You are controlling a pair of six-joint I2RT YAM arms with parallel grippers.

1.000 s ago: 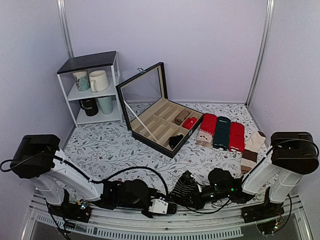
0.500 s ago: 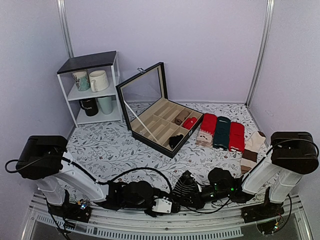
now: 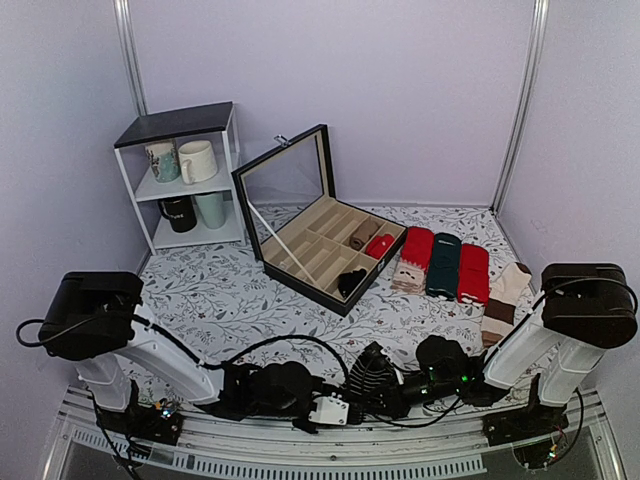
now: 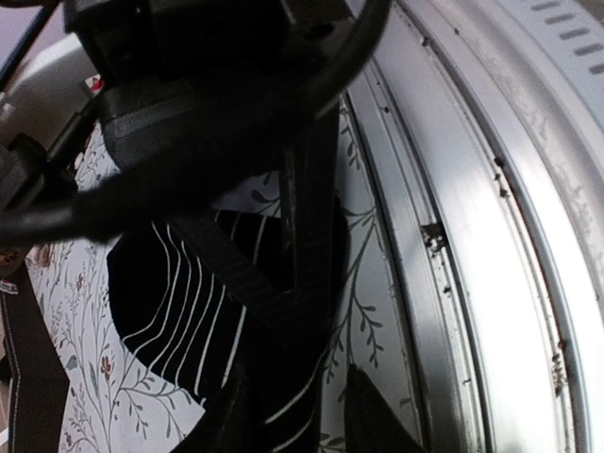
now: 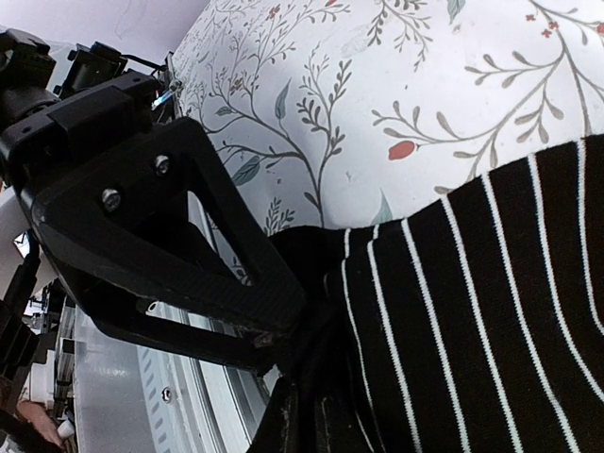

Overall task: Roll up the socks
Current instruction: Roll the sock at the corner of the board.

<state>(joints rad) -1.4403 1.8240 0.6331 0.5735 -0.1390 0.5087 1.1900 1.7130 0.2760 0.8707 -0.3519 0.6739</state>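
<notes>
Flowered cloth (image 3: 230,300) covers the table under lilac walls. At the bottom centre of the overhead view, just beside the metal rail (image 4: 491,236), the socks (image 3: 368,370) lie bunched between the two arms. I see the right gripper (image 5: 304,411) pinched tight on a fold of striped fabric. Facing it, the left gripper (image 4: 291,425) stands narrow with sock between its jaws; whether it bites, I can't tell.

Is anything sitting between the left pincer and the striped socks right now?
Nothing separates them: the socks reach in between the fingers of the left pincer. The only crowding is the right pincer, shut on the same socks and crossing close in front of the left one.
</notes>
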